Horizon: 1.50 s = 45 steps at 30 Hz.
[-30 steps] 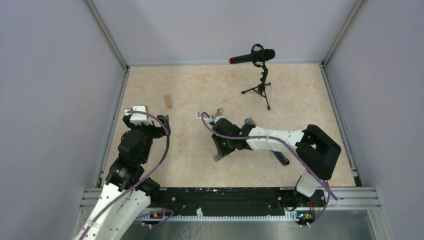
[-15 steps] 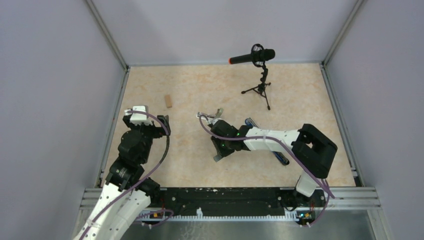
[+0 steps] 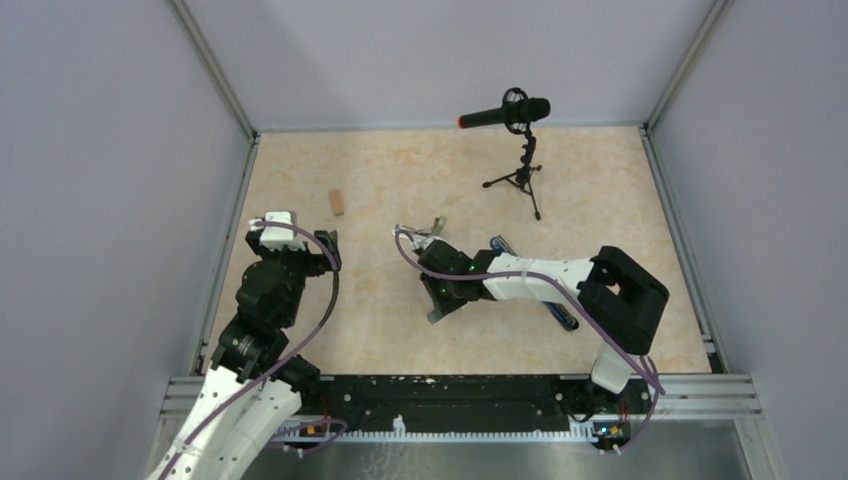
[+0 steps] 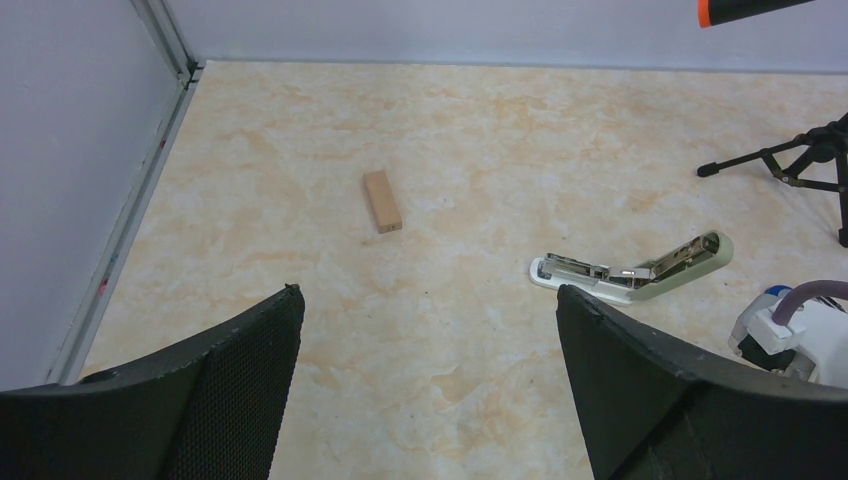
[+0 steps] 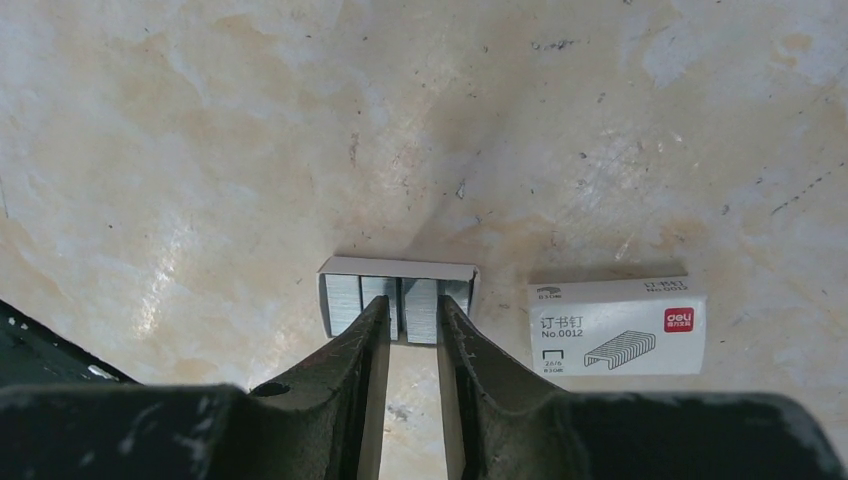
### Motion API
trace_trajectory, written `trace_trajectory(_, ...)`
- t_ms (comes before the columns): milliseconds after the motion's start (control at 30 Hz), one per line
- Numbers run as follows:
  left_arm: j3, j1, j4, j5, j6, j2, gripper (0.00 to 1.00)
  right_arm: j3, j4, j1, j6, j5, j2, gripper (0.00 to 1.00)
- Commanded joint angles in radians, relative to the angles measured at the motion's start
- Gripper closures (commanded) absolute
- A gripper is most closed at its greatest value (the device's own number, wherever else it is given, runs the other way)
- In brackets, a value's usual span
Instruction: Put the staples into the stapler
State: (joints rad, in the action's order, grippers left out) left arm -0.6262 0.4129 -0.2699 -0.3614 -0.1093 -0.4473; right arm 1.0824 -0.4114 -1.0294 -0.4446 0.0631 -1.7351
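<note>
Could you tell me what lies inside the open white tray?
Grey staples fill the tray, side by side. The right pincer covers their near middle; the tray's floor is hidden.

This is a robotics lab test cell: plain pale walls on aluminium framing box in a marbled surface. A microphone on a small tripod stands upper centre.

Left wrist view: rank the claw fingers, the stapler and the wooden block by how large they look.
Largest: the claw fingers, but only through nearness to the camera.
Then the stapler.
Smallest: the wooden block.
</note>
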Motion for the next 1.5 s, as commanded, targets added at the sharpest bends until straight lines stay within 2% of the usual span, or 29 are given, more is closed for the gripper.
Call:
trace_trajectory(0, 0.004, 0.001, 0.046, -0.017, 0.001, 0.007, 0.01, 0.049, -0.003, -0.018, 0.014, 0.019, -0.015, 0.76)
trace_trajectory(867, 0.004, 0.001, 0.050, -0.013, 0.001, 0.002, 0.01, 0.080, -0.039, -0.027, 0.020, 0.053, -0.021, 0.81)
trace_trajectory(1467, 0.004, 0.002, 0.047, -0.012, 0.001, 0.005, 0.01, 0.077, -0.038, -0.028, 0.020, 0.023, -0.055, 0.77)
